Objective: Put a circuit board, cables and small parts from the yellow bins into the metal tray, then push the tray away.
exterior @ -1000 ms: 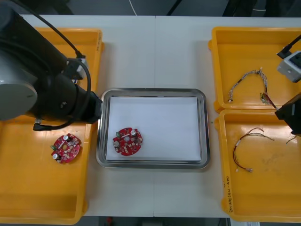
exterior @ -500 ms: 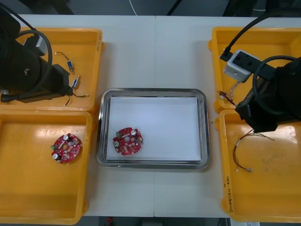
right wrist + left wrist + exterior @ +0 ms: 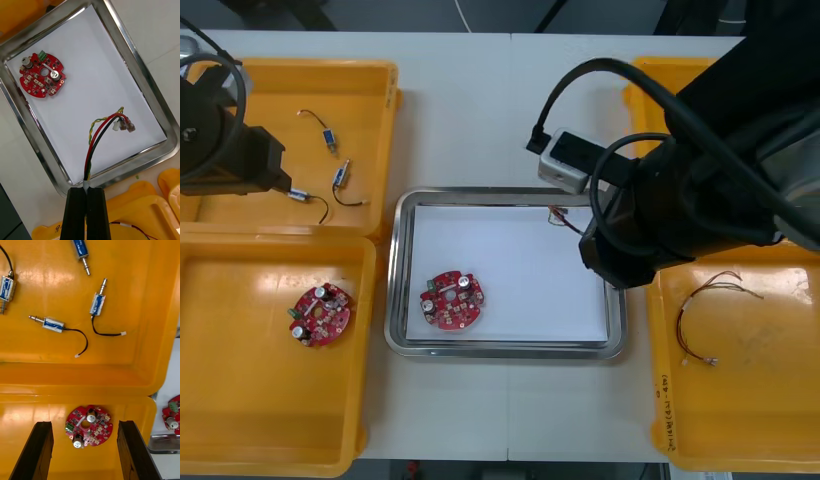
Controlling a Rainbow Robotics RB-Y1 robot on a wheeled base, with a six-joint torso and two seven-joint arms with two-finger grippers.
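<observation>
Your right claw (image 3: 87, 195) pinches the red-black-yellow cable bundle (image 3: 98, 138) above the white-lined metal tray (image 3: 140, 82) (ready to release); left claw (image 3: 84, 423) hovers spread over a yellow bin (image 3: 37, 405).

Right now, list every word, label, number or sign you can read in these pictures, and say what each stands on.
Handwritten marks on the rim of the near right yellow bin: too small to read.
Any printing on the circuit board in the metal tray: too small to read.
No other text; none on the right gripper holding the cable over the tray.
</observation>
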